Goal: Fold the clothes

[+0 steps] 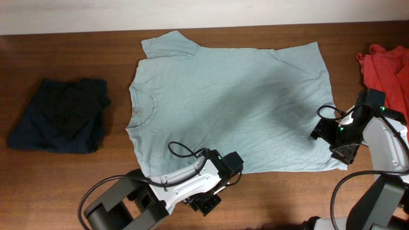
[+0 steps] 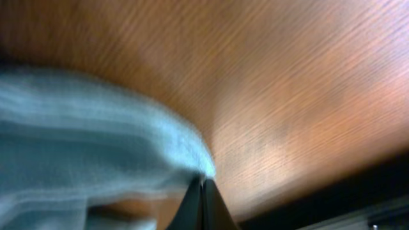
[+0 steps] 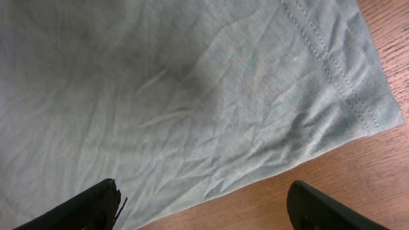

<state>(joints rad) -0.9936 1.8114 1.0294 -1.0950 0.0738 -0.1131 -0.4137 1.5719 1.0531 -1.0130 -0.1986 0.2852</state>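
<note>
The pale grey-blue T-shirt (image 1: 230,102) lies spread flat on the wooden table (image 1: 64,51), neck to the left. My left gripper (image 1: 231,167) is at its front edge. In the left wrist view the left gripper (image 2: 203,185) is shut, with the blurred shirt edge (image 2: 96,147) pinched at its tips. My right gripper (image 1: 332,142) hovers over the shirt's front right corner. The right wrist view shows the right gripper (image 3: 208,211) open, its fingers on either side of the shirt's hem (image 3: 255,128), touching nothing.
A folded dark navy garment (image 1: 61,115) lies at the left of the table. A red-orange garment (image 1: 386,70) is bunched at the right edge, just behind my right arm. Bare wood (image 3: 332,172) runs along the front of the shirt.
</note>
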